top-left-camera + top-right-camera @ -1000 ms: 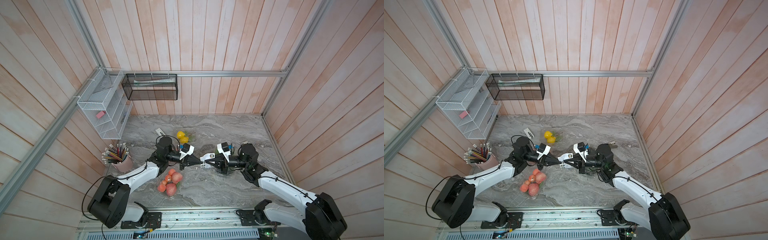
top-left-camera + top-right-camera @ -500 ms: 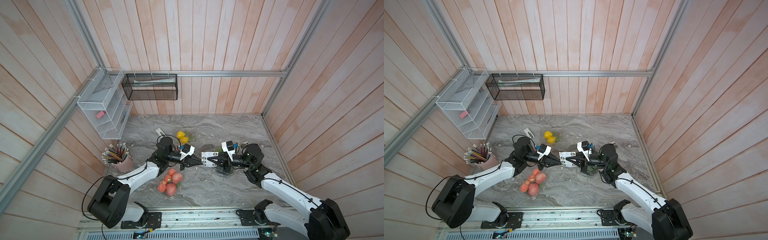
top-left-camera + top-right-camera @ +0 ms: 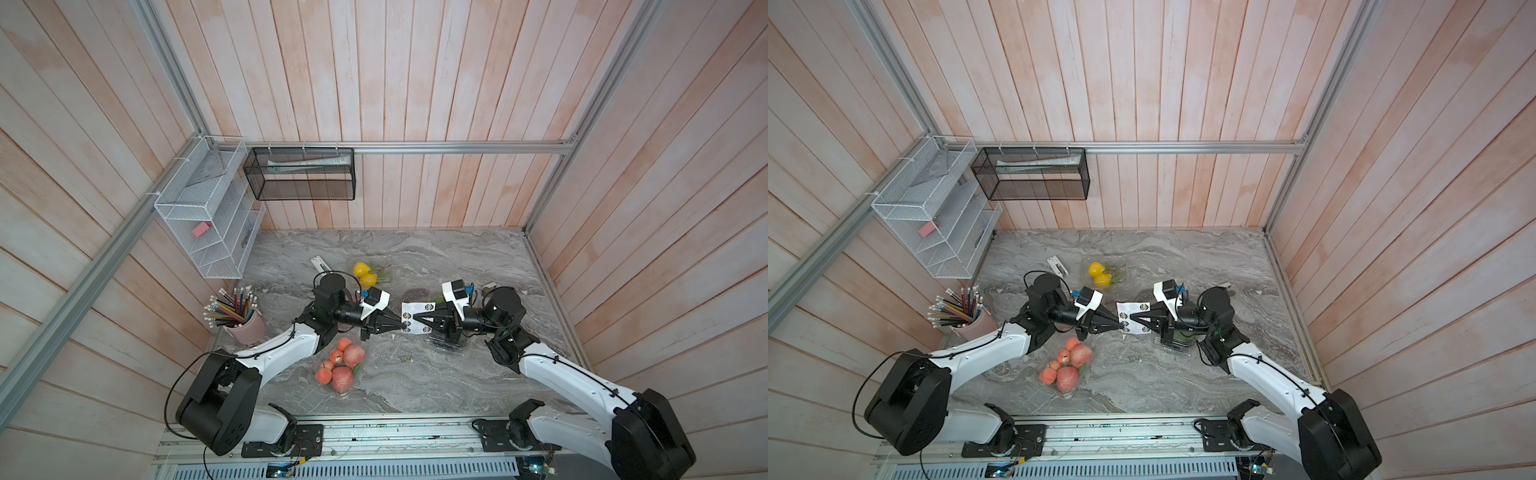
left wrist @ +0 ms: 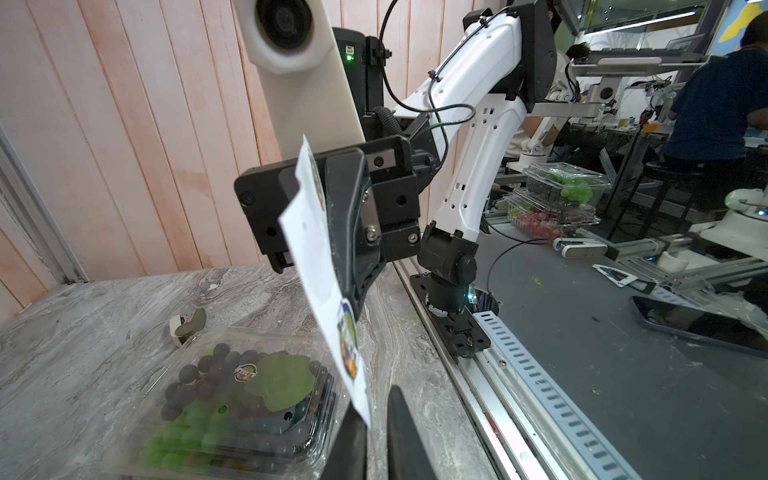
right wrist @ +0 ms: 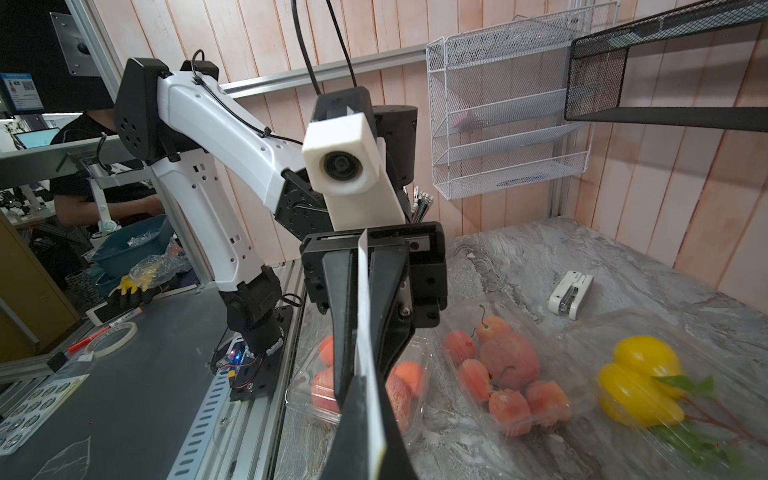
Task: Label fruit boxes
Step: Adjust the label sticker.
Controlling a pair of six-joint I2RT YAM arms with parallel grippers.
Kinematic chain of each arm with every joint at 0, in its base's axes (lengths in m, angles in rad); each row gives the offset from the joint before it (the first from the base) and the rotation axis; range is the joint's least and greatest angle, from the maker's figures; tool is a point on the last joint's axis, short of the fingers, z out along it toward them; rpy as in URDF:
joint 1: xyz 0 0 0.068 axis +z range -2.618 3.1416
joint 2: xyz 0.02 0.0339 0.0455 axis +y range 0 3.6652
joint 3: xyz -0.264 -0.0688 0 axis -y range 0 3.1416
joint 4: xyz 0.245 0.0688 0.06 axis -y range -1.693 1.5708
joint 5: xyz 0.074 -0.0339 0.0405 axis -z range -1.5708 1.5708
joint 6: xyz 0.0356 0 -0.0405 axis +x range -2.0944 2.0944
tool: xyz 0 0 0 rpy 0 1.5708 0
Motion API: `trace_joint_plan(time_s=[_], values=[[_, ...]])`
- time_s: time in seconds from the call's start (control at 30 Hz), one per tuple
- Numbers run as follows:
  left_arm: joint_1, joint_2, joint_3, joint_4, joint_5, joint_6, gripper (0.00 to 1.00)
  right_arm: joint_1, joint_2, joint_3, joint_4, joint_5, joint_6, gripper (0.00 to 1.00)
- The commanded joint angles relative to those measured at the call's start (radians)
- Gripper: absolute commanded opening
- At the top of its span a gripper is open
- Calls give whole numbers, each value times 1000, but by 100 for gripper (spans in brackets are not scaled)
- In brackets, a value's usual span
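My right gripper (image 3: 411, 319) (image 5: 369, 415) is shut on a white sticker sheet (image 3: 417, 308) (image 4: 316, 266), holding it upright above the table. My left gripper (image 3: 401, 327) (image 4: 376, 405) faces it, its jaws slightly open at the sheet's opposite edge. The grape fruit box (image 4: 232, 395) (image 3: 446, 345) lies under the right gripper. Two apple fruit boxes (image 5: 401, 390) (image 5: 511, 374) lie side by side near the front, below the left arm (image 3: 343, 365). Behind the left gripper is the yellow-fruit box (image 3: 365, 272) (image 5: 640, 382).
A pink cup of pencils (image 3: 241, 318) stands at the left. A small white device (image 3: 322, 264) lies at the back left, and a small object (image 3: 491, 286) behind the right arm. A white wire rack (image 3: 208, 224) and a black mesh basket (image 3: 299, 174) hang on the walls.
The right arm has drawn back a little to the right with the sheet. The left gripper has stayed at the sheet's edge.
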Motion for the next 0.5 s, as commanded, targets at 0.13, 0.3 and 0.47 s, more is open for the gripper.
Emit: trace_joint_plan(time_s=[0.13,0.3,0.47], values=[[-10,22,21,12,-4,-9,0,7,11,-21,40,-20,16,0],[-17,31,31,13,-5,-6,0,17,24,-26,45,-21,19,0],[-20,30,33,11,-13,-2,0,18,29,-33,56,-15,20,0]])
